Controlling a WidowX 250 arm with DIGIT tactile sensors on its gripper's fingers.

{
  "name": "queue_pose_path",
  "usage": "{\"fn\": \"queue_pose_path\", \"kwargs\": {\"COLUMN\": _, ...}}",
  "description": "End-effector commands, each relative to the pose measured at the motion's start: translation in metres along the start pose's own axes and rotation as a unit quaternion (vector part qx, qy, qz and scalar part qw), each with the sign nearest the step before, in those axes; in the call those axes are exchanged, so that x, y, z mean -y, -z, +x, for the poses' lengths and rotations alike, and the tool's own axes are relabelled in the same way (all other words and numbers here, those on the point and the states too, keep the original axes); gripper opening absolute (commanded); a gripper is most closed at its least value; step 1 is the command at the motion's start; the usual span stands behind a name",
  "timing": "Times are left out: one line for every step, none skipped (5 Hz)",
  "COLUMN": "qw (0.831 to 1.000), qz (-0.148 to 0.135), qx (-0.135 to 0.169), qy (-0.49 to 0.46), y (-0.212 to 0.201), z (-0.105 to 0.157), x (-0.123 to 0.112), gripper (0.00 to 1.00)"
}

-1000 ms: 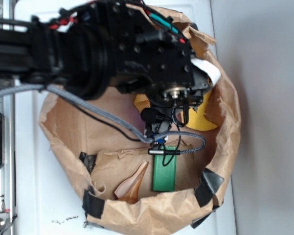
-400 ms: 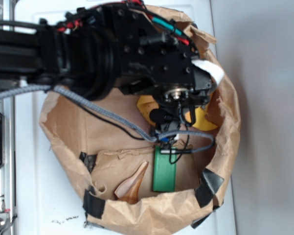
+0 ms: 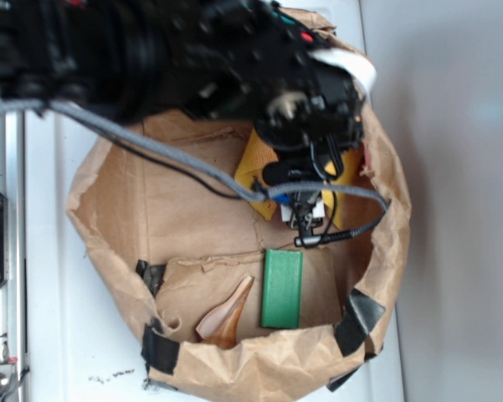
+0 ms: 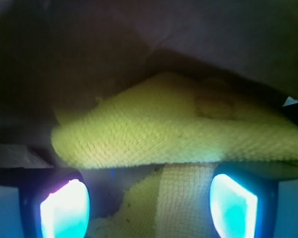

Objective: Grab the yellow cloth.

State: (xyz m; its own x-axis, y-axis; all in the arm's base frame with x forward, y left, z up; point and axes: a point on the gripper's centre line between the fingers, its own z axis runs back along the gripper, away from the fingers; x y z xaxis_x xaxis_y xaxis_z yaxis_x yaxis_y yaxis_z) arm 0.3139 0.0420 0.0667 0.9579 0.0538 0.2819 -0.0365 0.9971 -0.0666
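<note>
The yellow cloth (image 4: 153,131) lies folded right in front of my gripper (image 4: 149,204) in the wrist view, its small square patch (image 4: 214,105) on top. A lower fold of it lies between the two lit fingers (image 4: 64,210), which stand wide apart and open. In the exterior view the arm covers most of the yellow cloth (image 3: 253,165) inside the paper bag, and the gripper (image 3: 305,180) sits over it, fingertips hidden. The green block (image 3: 282,289) lies apart, nearer the bag's lower rim.
The crumpled brown paper bag (image 3: 117,226) walls in the whole work area, with black tape patches (image 3: 358,318) on its rim. A tan wooden scoop-like piece (image 3: 226,314) lies left of the green block. A grey cable (image 3: 151,155) trails from the arm.
The arm has shifted upward in the exterior view, away from the green block and onto the yellow cloth. More of the cloth's left corner shows now.
</note>
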Motion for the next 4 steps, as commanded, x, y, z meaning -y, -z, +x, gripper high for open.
{"fn": "queue_pose_path", "kwargs": {"qw": 0.999, "qz": 0.009, "qx": 0.040, "qy": -0.019, "y": -0.024, "z": 0.017, "x": -0.008, "gripper": 1.00}}
{"fn": "queue_pose_path", "kwargs": {"qw": 0.997, "qz": 0.010, "qx": 0.044, "qy": -0.070, "y": -0.016, "z": 0.022, "x": -0.006, "gripper": 1.00}}
{"fn": "queue_pose_path", "kwargs": {"qw": 0.990, "qz": -0.006, "qx": 0.045, "qy": -0.134, "y": -0.007, "z": 0.026, "x": -0.003, "gripper": 1.00}}
{"fn": "queue_pose_path", "kwargs": {"qw": 0.987, "qz": -0.004, "qx": 0.032, "qy": -0.156, "y": 0.001, "z": 0.030, "x": 0.000, "gripper": 1.00}}
